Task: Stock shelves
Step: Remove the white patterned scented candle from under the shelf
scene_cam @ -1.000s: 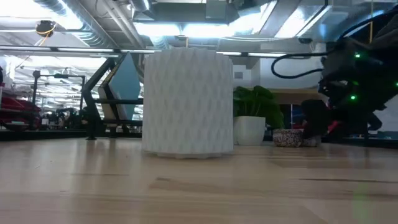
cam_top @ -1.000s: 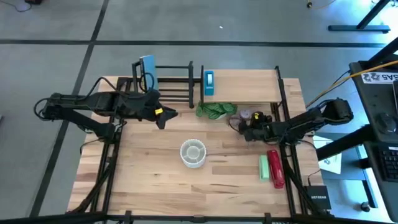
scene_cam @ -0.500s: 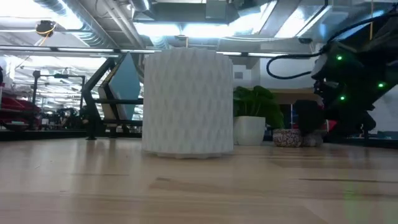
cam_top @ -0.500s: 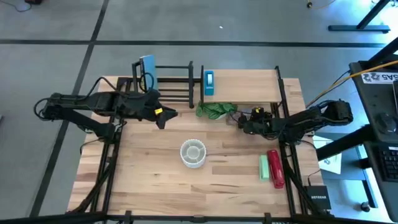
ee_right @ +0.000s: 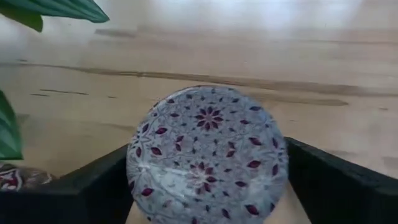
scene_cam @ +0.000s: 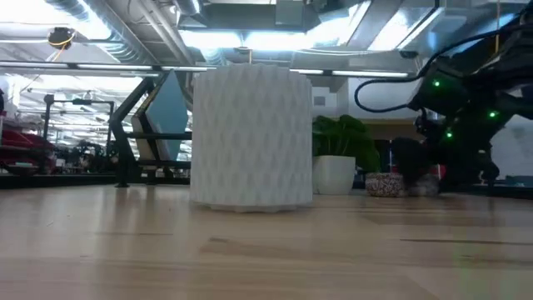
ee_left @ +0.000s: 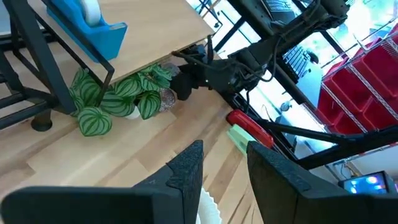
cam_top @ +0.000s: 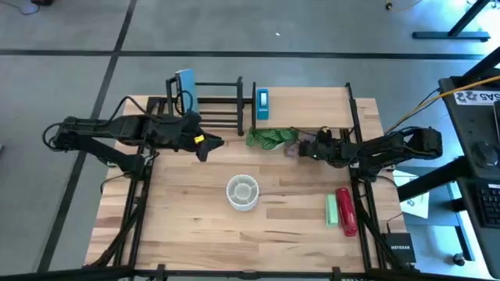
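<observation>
The right gripper [cam_top: 306, 147] sits at the front edge of the wood shelf board [cam_top: 306, 108], just beside the potted plant [cam_top: 269, 139], with its 2 fingers [ee_right: 93, 183] closed against the sides of a small patterned tin [ee_right: 207, 154] that shows between them in the right wrist view. The left gripper [cam_top: 208, 146] hovers over the table [cam_top: 187, 226] in front of the black wire rack [cam_top: 215, 101], its jaws parted and empty. A blue box [cam_top: 262, 103] rests on the shelf board; a second blue item [cam_top: 185, 82] stands at the rack's left end. A white ribbed cup [cam_top: 243, 192] stands mid-table, with a green bar [cam_top: 331, 209] and a red bar [cam_top: 345, 211] side by side near the right edge.
</observation>
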`<move>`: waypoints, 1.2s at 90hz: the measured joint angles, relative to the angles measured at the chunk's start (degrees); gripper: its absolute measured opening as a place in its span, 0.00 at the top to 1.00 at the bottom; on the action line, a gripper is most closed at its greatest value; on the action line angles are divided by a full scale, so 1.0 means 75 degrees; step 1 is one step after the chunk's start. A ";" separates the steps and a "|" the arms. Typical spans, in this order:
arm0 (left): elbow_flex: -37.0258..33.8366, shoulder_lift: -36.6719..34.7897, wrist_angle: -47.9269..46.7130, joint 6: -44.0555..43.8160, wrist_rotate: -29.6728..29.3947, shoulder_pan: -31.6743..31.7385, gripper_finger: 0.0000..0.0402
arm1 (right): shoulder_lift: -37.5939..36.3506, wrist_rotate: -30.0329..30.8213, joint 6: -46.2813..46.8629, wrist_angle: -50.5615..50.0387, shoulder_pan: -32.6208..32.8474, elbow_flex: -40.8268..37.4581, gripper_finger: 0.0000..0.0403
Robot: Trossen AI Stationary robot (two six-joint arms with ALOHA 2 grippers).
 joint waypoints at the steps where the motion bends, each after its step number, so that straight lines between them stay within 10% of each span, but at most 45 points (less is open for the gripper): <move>1: 0.0000 0.0000 0.0000 -0.0002 0.0000 0.0000 0.73 | 0.0000 -0.0006 -0.0008 0.0000 -0.0002 0.0000 0.21; 54: 0.0000 0.0000 -0.0003 -0.0116 0.0000 0.0000 0.73 | -0.0437 -0.1050 -0.0162 -0.0212 0.0203 0.0042 0.32; 78: 0.0000 0.0000 -0.0003 0.0109 -0.0003 0.0000 0.73 | -0.1510 -0.2034 0.0004 -0.4034 0.1412 0.1471 0.32; 108: 0.0000 0.0000 -0.0010 0.1071 -0.0003 -0.0003 0.73 | -0.1731 -0.3190 -0.0337 -0.4081 0.4046 0.2769 0.32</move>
